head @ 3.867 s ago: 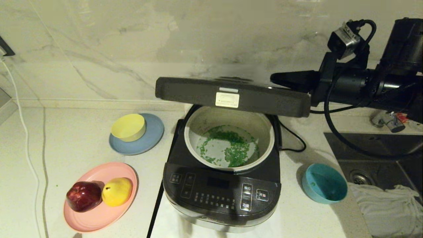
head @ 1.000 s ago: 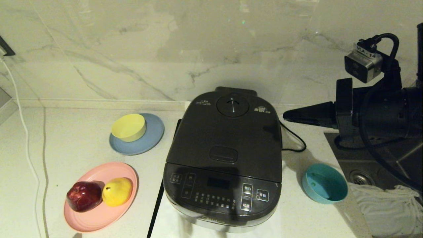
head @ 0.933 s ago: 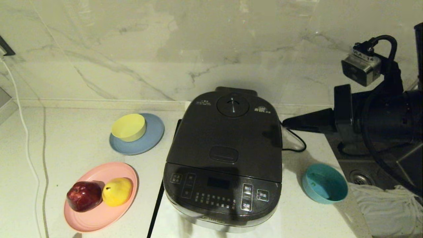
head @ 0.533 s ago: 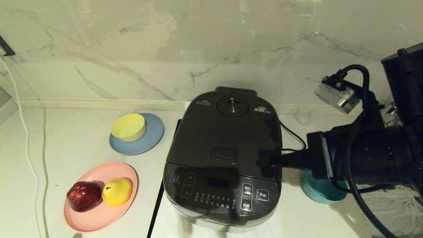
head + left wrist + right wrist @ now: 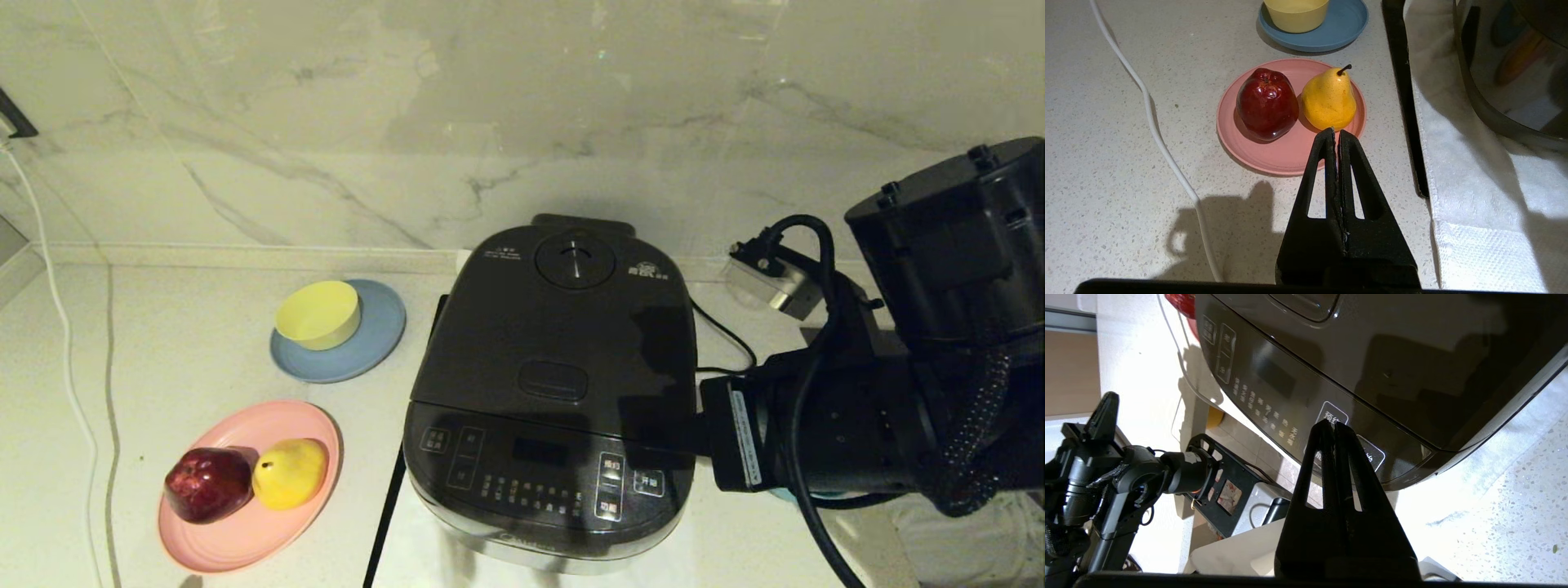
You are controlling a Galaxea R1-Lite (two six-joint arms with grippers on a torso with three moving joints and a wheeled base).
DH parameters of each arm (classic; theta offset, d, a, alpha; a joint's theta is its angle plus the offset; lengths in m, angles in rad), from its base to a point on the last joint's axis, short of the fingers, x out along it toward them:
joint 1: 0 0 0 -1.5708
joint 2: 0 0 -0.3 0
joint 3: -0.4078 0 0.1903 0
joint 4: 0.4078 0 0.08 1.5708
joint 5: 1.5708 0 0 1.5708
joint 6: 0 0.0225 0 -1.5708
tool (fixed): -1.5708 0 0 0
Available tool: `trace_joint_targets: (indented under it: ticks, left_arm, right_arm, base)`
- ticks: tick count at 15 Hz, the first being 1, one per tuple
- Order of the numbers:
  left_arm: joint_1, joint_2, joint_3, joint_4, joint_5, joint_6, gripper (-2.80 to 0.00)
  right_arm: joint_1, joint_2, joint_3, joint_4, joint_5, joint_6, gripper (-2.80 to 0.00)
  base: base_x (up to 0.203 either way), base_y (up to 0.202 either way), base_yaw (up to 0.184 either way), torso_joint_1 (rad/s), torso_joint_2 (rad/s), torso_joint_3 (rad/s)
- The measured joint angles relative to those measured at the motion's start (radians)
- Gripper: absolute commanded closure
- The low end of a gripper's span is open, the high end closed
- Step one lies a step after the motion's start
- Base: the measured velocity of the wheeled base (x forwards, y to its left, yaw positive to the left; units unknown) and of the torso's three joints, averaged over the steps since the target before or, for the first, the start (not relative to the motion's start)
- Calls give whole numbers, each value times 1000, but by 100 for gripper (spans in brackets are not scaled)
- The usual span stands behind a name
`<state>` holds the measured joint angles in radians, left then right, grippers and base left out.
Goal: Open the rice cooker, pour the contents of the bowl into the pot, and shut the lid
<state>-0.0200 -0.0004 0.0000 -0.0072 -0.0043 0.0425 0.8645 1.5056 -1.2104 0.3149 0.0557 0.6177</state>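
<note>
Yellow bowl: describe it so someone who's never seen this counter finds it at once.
Start at the big black rice cooker in the middle of the counter and look to its left. Two plates lie there; the far one, nearer the wall, is the blue-grey plate. The yellow bowl stands on it, while the pink plate holds fruit.

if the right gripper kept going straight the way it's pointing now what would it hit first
Most likely the rice cooker: the shut right gripper aims at the glossy button panel on its front right, though how close it already is cannot be judged.
</note>
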Motion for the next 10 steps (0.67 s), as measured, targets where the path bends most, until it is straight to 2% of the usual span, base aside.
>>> trace_joint_targets:
  ticks: [10]
  left_arm:
    - [0,0,0,0,0,0,0]
  right_arm:
    - [0,30,6,0,1,9,0]
  base:
    - [0,0,0,0,0,0]
